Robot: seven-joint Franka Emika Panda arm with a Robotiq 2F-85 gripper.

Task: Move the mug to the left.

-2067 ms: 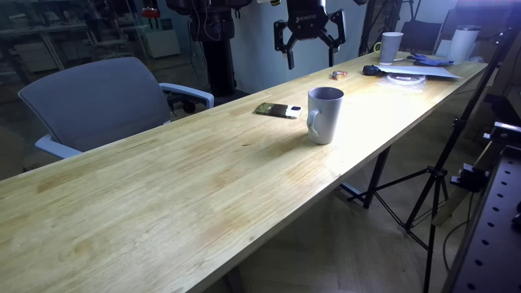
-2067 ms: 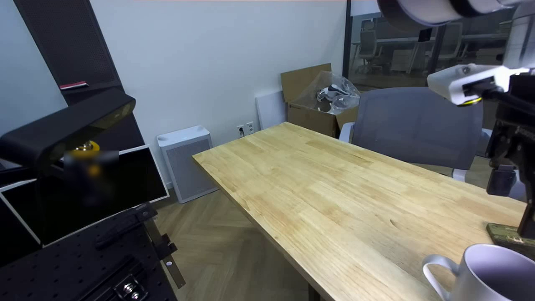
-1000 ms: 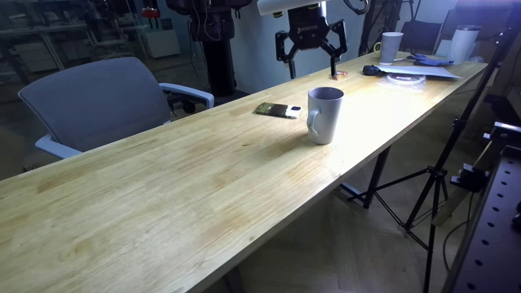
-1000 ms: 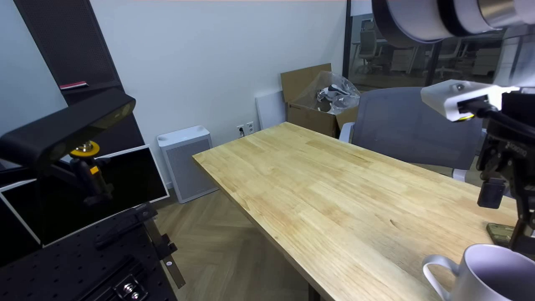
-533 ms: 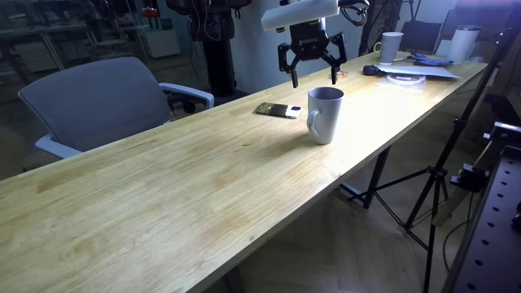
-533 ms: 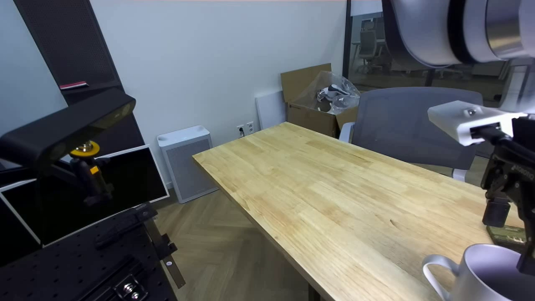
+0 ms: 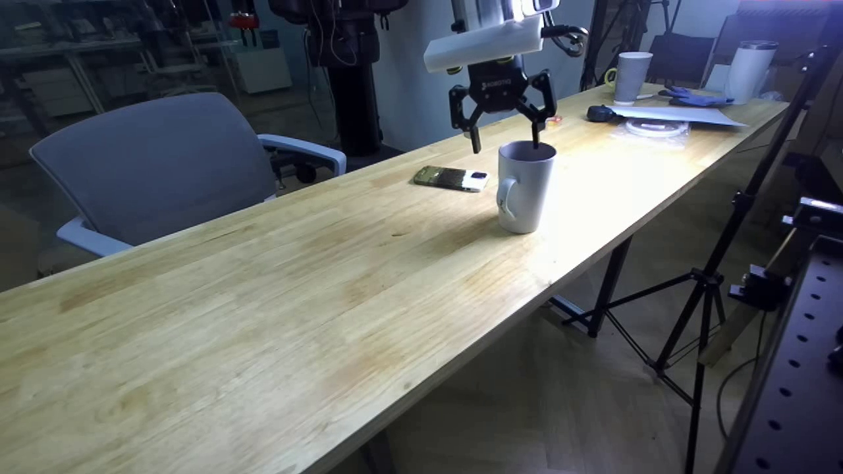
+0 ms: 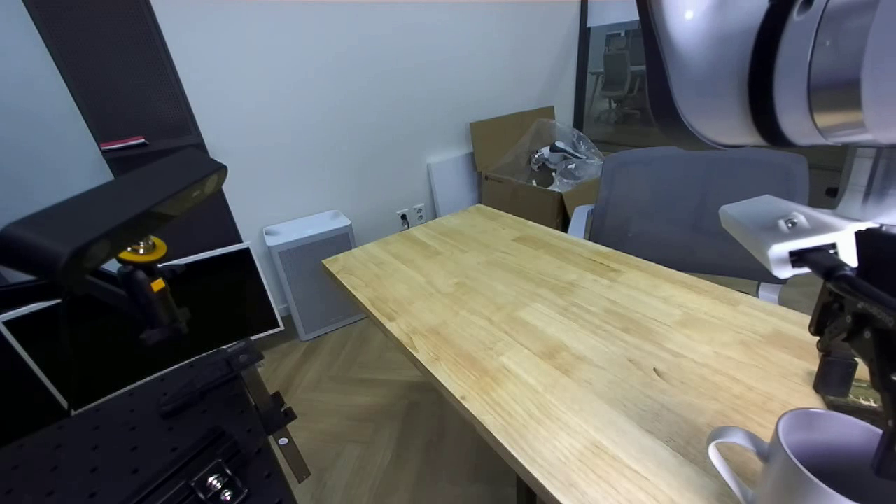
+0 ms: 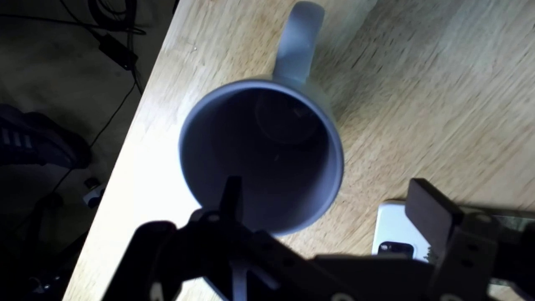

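1 upright mug (image 7: 525, 191) near an edge of the desk (image 7: 296, 283)
Probably stiff, fairly light ceramic, chippable, slightly slippery; its wall invites a pinch from inside and out. It looks tall, plain, grey-white, side-handled. Just behind and above, the gripper (image 7: 506, 148) hangs parted, holding nothing, 1 fingertip (image 9: 232, 196) over or just inside the mouth. Far off, a yellow-handled cup (image 7: 633, 78).

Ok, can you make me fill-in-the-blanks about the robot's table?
The tall, light-grey cylindrical mug stands on a pale table made of ____.
The black two-fingered tool is ____, not shut.
The flat, rectangular thing with camera lenses is a ____.
The pale, tapered cup has a ____ handle.

Words: wood; open; phone; yellow.
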